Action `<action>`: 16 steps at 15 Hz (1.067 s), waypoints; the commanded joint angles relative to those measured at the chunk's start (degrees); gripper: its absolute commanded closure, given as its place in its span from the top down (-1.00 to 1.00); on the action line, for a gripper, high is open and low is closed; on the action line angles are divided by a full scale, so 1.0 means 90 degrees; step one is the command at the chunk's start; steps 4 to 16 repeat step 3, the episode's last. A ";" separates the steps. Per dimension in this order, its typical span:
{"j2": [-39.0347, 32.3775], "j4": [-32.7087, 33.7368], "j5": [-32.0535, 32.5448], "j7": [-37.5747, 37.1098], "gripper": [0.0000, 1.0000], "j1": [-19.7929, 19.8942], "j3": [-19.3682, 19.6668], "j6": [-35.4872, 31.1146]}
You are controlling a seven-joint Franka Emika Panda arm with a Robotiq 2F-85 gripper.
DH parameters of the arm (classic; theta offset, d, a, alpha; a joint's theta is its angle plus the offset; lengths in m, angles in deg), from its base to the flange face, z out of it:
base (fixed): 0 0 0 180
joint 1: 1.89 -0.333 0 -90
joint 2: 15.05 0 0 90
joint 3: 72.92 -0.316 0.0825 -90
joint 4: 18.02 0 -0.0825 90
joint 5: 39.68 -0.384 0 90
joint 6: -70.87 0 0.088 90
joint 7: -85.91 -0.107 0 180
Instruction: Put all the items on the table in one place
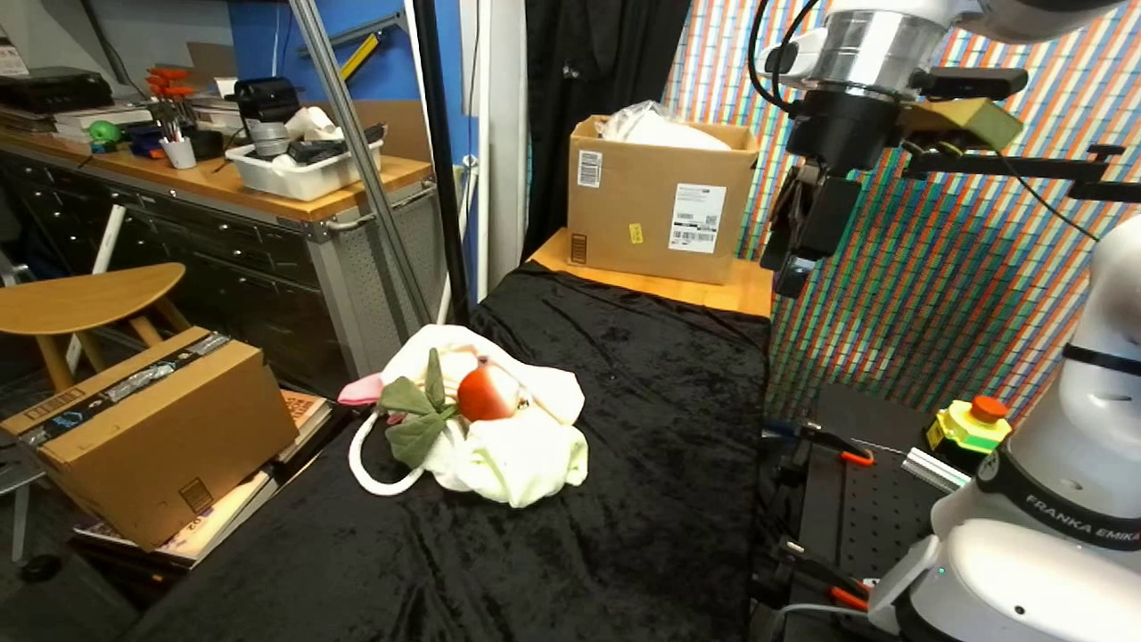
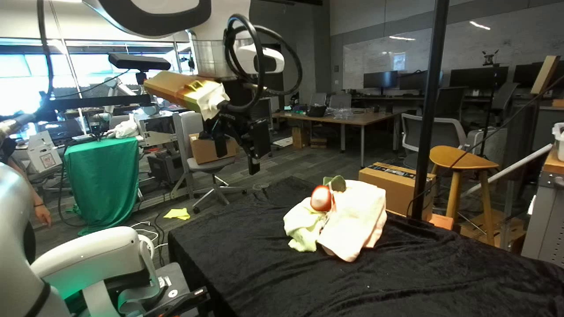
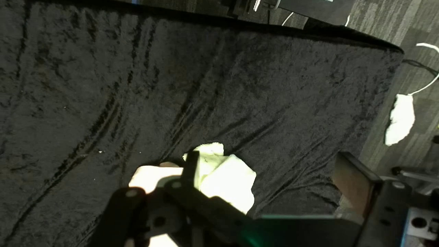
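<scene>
Goods: the items lie gathered in a single heap on the black-covered counter (image 1: 660, 535). Clock positions are read on each picture, taken from the red round object (image 1: 484, 395) on the heap. In an exterior view, the pink piece (image 1: 361, 390) sits at nine o'clock, the green leaf-shaped pieces (image 1: 414, 439) at eight, and the white rope loop (image 1: 379, 488) also near eight, farther out, its curve resting on the counter. In an exterior view, the peach-beige cloth (image 2: 354, 220) lies rumpled at four o'clock and the pale yellow cloth (image 2: 304, 224) is bunched at seven, just beside it.

Equipment: in an exterior view, the pincer (image 1: 783, 270) hangs at two o'clock, above counter level and well apart from the heap. The wrist view shows its fingers (image 3: 355, 183) spread wide apart, one of them overlapping the pale yellow cloth in the line of sight.

Surroundings: in an exterior view, a cardboard box (image 1: 642, 192) with white material at its mouth stands at one o'clock on a bare wooden surface (image 1: 753, 296). A yellow unit with a red button (image 1: 988, 409) sits at three o'clock.
</scene>
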 commanded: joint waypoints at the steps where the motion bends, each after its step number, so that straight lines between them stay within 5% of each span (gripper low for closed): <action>1: 0.0014 0.0012 0.0055 -0.0042 1.00 -0.0066 0.0072 0.0009; 16: 0.0017 0.0012 0.0056 -0.0033 1.00 -0.0066 0.0075 0.0009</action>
